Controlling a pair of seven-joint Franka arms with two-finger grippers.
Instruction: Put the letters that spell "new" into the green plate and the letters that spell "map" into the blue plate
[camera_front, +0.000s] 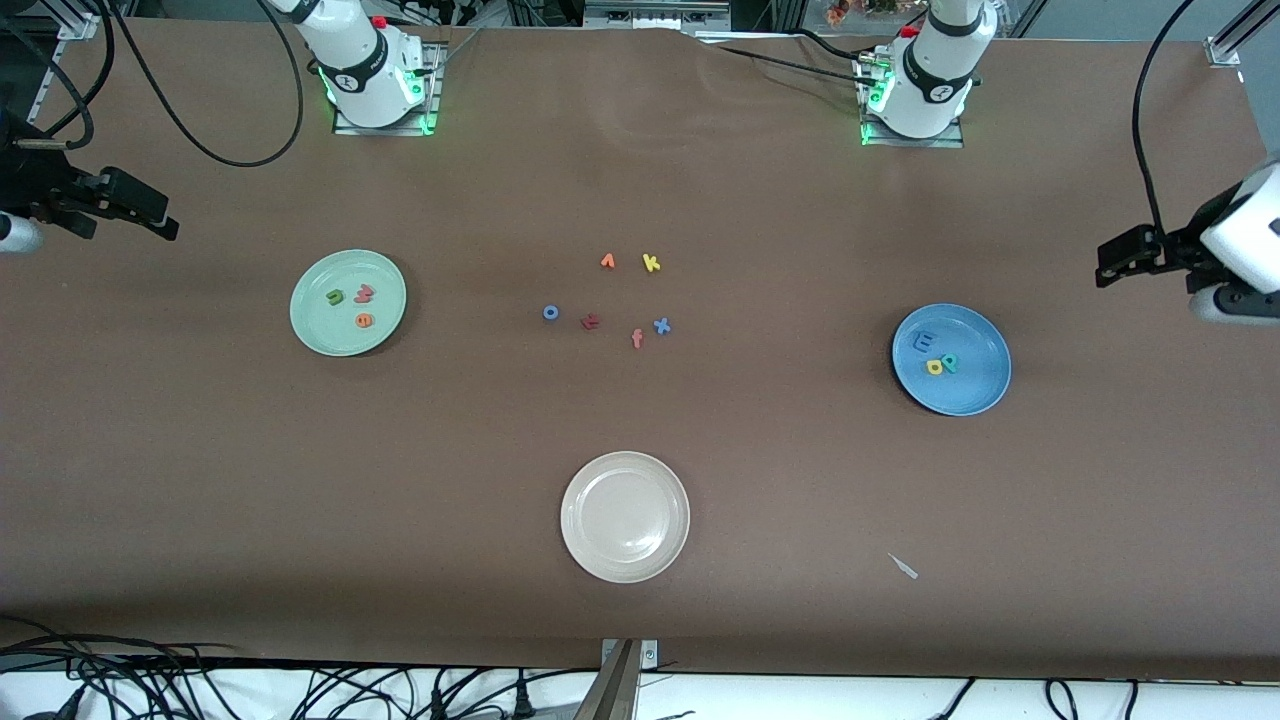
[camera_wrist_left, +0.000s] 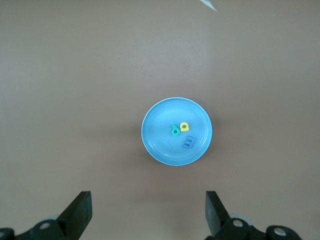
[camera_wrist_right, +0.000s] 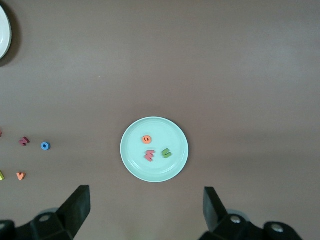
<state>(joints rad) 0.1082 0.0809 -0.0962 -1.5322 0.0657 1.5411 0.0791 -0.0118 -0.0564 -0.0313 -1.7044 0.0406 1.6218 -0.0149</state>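
Evidently the sorting is finished, judging by how things lie. At left of centre in the front view the green plate (camera_front: 310, 330) holds the olive n (camera_front: 335, 296), the pink w (camera_front: 364, 293) and the orange e (camera_front: 364, 320), all three well inside the rim and apart from one another. At the right of that frame the blue plate (camera_front: 975, 395) holds the blue m (camera_front: 925, 342), with the yellow a (camera_front: 935, 367) and the teal p (camera_front: 949, 363) touching each other just below it. Six spare letters sit loose on the table in the middle of the frame, between the two plates: an orange wedge (camera_front: 607, 261), a yellow k (camera_front: 651, 263), a blue o (camera_front: 550, 313), a dark red letter (camera_front: 590, 321), a pink f (camera_front: 637, 338) and a blue x (camera_front: 661, 325). None of them belongs to either word, so nothing looks left to move. A white plate (camera_front: 585, 490) lies bare at lower centre. The right gripper (camera_front: 150, 218) hangs at the far left edge of the frame, jaws spread wide and empty; its wrist view looks straight down on the green plate. The left gripper (camera_front: 1115, 262) hangs at the far right edge, likewise wide open with nothing in it. The right arm appears to be waiting, pulled back from the work, while the left is still moving.
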